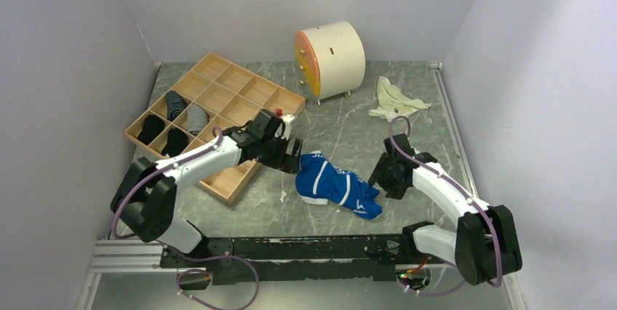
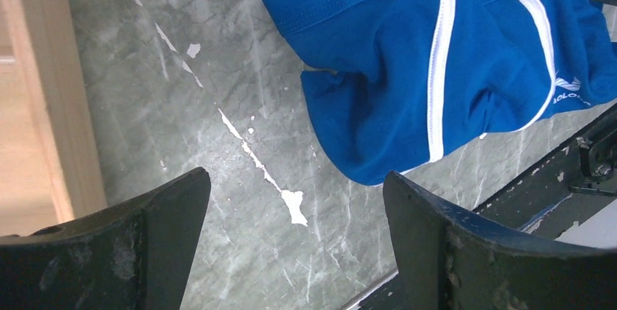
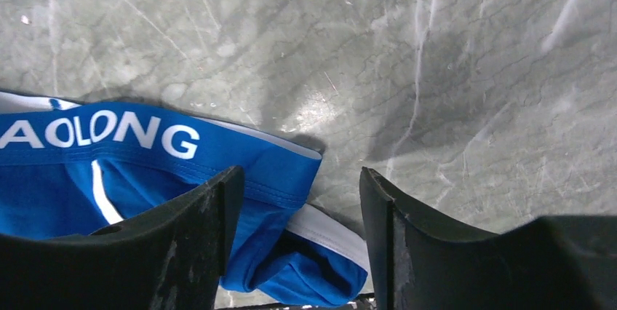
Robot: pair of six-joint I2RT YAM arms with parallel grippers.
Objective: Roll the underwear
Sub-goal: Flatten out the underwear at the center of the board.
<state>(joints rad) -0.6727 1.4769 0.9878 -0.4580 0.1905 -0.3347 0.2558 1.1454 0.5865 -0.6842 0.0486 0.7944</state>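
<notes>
At the left, a wooden tray [image 1: 240, 77] is sitting with dark socks [image 1: 174, 117] in its left compartments. Just right of it the left gripper [image 1: 294, 159] is hovering over the table [image 1: 349, 117], fingers spread wide with nothing between them. The blue underwear [image 1: 336, 186] is lying crumpled near the middle, between both grippers. The right gripper [image 1: 381, 176] is hanging at its right end, fingers wide apart, one over the waistband. A pale cloth [image 1: 394, 99] is lying far right.
</notes>
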